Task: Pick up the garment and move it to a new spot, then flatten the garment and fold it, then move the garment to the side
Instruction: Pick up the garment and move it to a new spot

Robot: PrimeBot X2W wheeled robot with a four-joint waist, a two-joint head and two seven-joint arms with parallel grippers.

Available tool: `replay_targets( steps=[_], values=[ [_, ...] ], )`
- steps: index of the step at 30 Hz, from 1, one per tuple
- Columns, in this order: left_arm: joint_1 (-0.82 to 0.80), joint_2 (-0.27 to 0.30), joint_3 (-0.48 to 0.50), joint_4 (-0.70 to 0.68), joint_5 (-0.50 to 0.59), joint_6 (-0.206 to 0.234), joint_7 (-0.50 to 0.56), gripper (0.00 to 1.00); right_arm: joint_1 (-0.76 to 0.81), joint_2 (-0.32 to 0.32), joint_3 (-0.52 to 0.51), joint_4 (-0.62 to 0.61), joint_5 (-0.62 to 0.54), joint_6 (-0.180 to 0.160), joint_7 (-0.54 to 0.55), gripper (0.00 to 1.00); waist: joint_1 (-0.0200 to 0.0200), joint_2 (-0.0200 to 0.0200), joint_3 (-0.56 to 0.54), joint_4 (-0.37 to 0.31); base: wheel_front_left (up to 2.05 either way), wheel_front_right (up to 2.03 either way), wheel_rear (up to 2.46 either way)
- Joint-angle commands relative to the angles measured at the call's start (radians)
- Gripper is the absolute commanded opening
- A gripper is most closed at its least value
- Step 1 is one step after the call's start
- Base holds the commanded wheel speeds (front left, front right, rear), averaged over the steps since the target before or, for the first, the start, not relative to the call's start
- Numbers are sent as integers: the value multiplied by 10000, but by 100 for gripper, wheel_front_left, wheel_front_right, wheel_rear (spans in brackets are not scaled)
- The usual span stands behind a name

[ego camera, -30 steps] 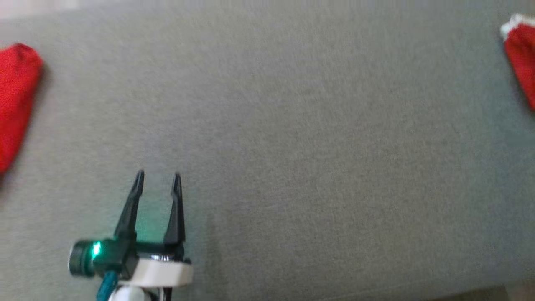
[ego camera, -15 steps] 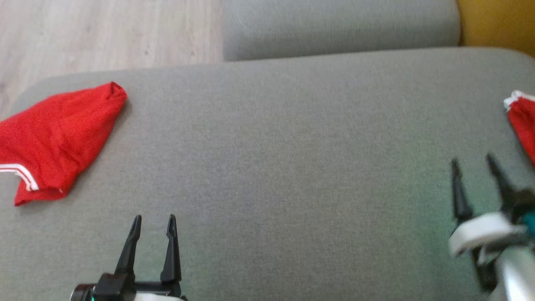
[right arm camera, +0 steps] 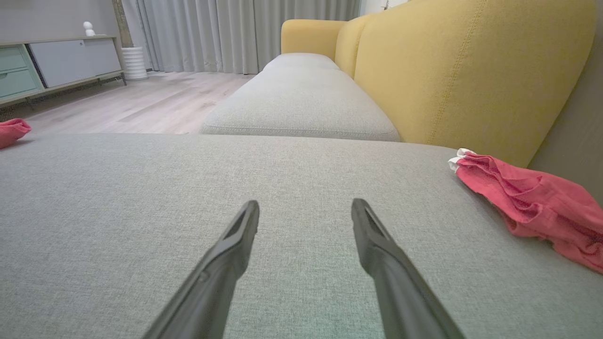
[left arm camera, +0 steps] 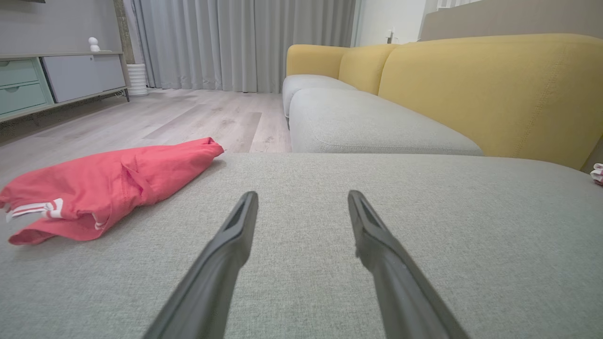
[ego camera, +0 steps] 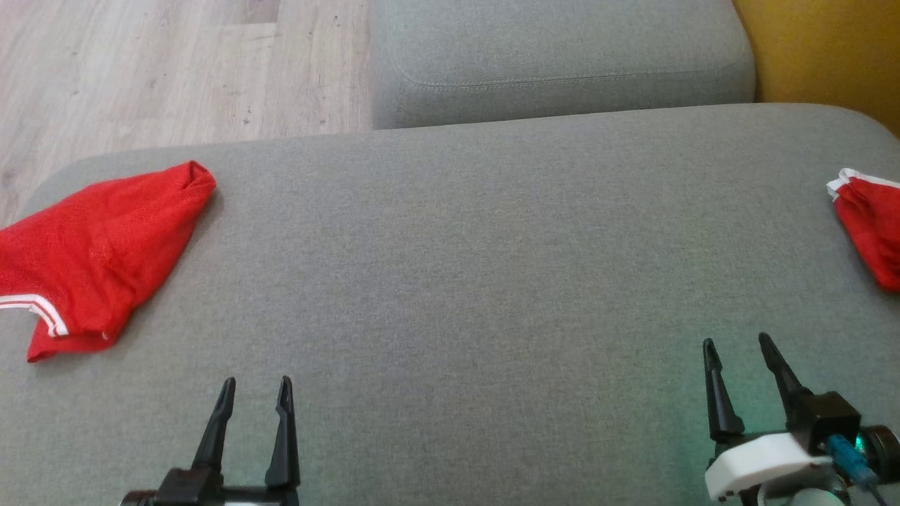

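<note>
**Head view:** The left gripper (ego camera: 256, 383) at 7 o'clock and the right gripper (ego camera: 735, 341) at 5 o'clock both have their fingers spread and hold nothing. They sit over the broad grey woven fabric seat cushion (ego camera: 450, 281). A loosely folded red mesh garment with white stripes (ego camera: 98, 253) lies at 9 o'clock. A crumpled red garment with white trim (ego camera: 868, 232) lies at 3 o'clock, cut off by the frame edge.

**Left wrist view:** Fingers apart and empty. The folded piece is at 10 o'clock, well apart from them.

**Right wrist view:** Fingers apart and empty. The crumpled piece is at 3 o'clock, beside the yellow upholstered backrest (right arm camera: 471, 70).

**Assessment:** The pick-up has not yet begun, and the crumpled piece appears to be the one awaiting work. The next move calls for the right gripper to reach towards 3 o'clock and pinch a raised fold.
</note>
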Motion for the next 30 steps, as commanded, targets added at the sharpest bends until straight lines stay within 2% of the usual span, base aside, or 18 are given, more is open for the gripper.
replay_targets(
  steps=[1, 6, 9, 17, 21, 26, 30],
  values=[
    [-357, -28, 346, -238, 60, -21, -51, 100, -141, -48, 245, -365, -71, -7, -136, 100, 0, -1, 3, -5, 0, 0, 0],
    [-436, -29, 299, -234, 53, -48, -51, 100, 21, -23, 337, -534, -94, -7, -137, 100, 0, -1, 21, 275, 0, 0, 0],
    [-420, -29, 261, -287, -7, -15, -51, 100, 109, -20, 483, -640, 73, -7, -138, 100, 0, -1, 6, 757, 0, 0, 0],
    [-8, -29, 247, -378, -291, 173, -51, 100, 245, -18, 1201, -634, 259, -7, -138, 100, 0, -1, -108, 2954, 0, 0, 0],
    [365, -29, 327, -514, -498, 330, -51, 100, 13, -18, 1781, -508, 117, -7, -139, 100, 0, -1, 60, 3665, 0, 0, 0],
    [404, -29, 440, -942, -869, 541, -51, 100, -366, -93, 2050, -529, -108, -7, -139, 100, 0, -1, 676, 3905, 0, 0, 0],
    [-297, -29, 531, -1483, -1298, 622, -51, 100, -715, -538, 2077, -758, -178, -7, -131, 100, 0, -1, 1606, 3790, 0, 0, 0]
  ],
)
